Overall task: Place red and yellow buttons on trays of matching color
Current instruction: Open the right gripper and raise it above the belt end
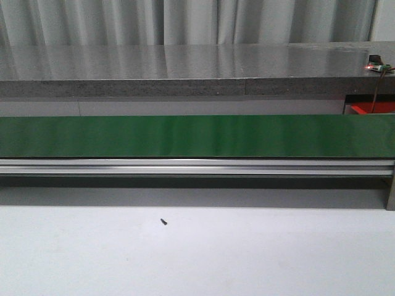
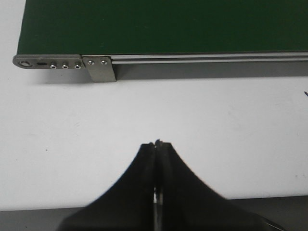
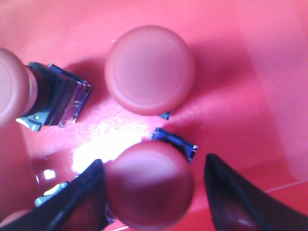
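Note:
In the right wrist view my right gripper [image 3: 154, 162] hangs open inside the red tray [image 3: 250, 62]. A red button [image 3: 149, 185] stands between its fingers, against one finger and apart from the other. Three more red buttons rest in the tray, one upright [image 3: 150, 70], one only partly in view and one lying on its side [image 3: 12, 86] with its dark base showing. My left gripper [image 2: 157, 143] is shut on nothing over the white table [image 2: 216, 134], near the end of the green conveyor belt [image 2: 159, 24]. Neither gripper shows in the front view. Yellow buttons and the yellow tray are out of view.
The green belt [image 1: 197, 135] with its aluminium rail [image 1: 197, 166] runs across the front view. Behind it lies a grey stone counter [image 1: 185, 68]. A corner of the red tray [image 1: 364, 109] shows at the far right. A small dark screw [image 1: 164, 221] lies on the white table.

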You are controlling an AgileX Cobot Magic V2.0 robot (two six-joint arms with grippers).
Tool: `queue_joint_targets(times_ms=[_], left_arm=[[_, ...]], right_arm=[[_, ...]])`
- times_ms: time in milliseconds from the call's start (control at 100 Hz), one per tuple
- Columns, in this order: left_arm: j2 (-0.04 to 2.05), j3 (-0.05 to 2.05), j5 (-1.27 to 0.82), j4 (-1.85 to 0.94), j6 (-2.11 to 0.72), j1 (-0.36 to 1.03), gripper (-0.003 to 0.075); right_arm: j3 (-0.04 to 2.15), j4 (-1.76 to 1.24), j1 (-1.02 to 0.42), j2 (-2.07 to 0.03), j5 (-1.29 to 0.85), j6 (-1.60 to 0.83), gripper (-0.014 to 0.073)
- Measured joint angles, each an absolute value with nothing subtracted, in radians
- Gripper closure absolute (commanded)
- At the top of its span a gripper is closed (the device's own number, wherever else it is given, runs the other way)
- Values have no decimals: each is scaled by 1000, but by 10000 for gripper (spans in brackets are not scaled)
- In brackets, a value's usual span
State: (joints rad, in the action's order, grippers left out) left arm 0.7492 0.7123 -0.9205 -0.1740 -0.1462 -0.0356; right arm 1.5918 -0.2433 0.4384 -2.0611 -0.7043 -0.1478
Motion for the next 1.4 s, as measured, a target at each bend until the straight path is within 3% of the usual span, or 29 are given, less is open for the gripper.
queue_joint_targets(times_ms=[190, 310, 600, 1210, 1400], left_arm=[[749, 712, -921, -174, -146, -36, 740], [749, 712, -921, -174, -146, -36, 740], [749, 712, -921, -174, -146, -36, 740], [749, 712, -921, -174, -146, -36, 740], [749, 712, -921, -174, -146, -36, 740]], right_arm=[[1592, -243, 438, -2041, -732, -148, 116], [1592, -243, 438, -1998, -762, -146, 193], [1558, -237, 418, -1861, -833, -146, 666], [1207, -221, 193, -1426, -827, -197, 659], [1145, -179, 98, -1312, -816, -93, 659]])
